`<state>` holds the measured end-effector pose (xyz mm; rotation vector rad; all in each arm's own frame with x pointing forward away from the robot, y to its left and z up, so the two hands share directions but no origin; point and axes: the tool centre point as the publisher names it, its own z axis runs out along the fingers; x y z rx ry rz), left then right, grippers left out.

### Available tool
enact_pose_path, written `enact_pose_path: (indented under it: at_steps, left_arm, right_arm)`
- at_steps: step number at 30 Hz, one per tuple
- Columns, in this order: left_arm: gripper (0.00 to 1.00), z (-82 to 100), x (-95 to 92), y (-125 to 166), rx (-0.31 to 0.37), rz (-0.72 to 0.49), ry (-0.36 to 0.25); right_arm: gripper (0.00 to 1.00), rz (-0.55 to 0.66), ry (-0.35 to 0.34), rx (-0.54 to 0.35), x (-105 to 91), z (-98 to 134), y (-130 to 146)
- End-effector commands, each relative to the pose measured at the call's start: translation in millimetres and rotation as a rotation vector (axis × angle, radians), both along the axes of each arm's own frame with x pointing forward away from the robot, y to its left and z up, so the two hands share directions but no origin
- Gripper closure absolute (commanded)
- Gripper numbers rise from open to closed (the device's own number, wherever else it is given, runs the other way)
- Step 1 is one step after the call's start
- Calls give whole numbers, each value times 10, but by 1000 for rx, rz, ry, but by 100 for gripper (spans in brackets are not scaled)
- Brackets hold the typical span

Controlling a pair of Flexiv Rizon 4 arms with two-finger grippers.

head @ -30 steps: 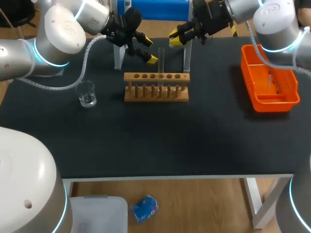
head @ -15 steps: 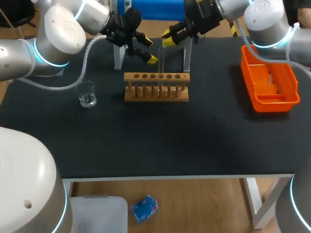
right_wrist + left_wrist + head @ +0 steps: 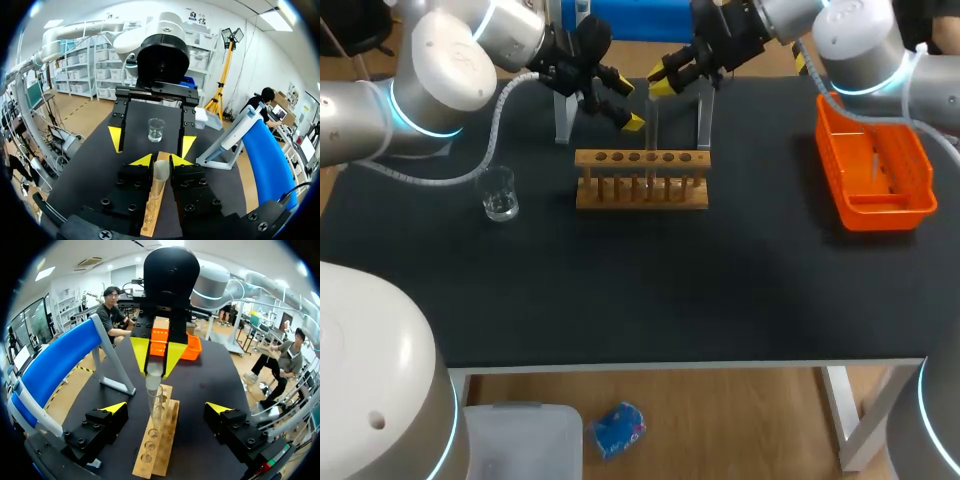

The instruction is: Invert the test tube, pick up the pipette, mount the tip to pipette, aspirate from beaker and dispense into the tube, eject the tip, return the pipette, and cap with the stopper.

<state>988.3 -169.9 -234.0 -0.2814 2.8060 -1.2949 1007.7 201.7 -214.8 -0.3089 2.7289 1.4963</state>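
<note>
Evidently the right fingers (image 3: 143,161) clench the stopper at the top of the test tube (image 3: 160,175), which stands upright in the wooden rack (image 3: 640,192) on the bench (image 3: 620,290), probably to cap it, while the left fingers (image 3: 114,408) hover nearby, spread wide and holding nothing.

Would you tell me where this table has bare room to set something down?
The black tabletop is bare from the wooden test tube rack to the near edge, and between rack and orange plastic basket. It is crowded behind the rack, where the left hand and right hand flank the glass test tube.
</note>
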Motion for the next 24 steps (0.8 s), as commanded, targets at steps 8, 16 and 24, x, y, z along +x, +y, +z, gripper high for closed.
enact_pose_path:
  at_steps: [8,16,24]
  left_arm:
    - [0,3,1,-1,2,1,2]
    - [0,3,1,-1,2,1,2]
    - [0,3,1,-1,2,1,2]
  right_arm:
    - [100,10,20,-4,32,-65,21]
    - [100,16,23,-6,30,-65,28]
    - [100,23,28,-20,17,-74,33]
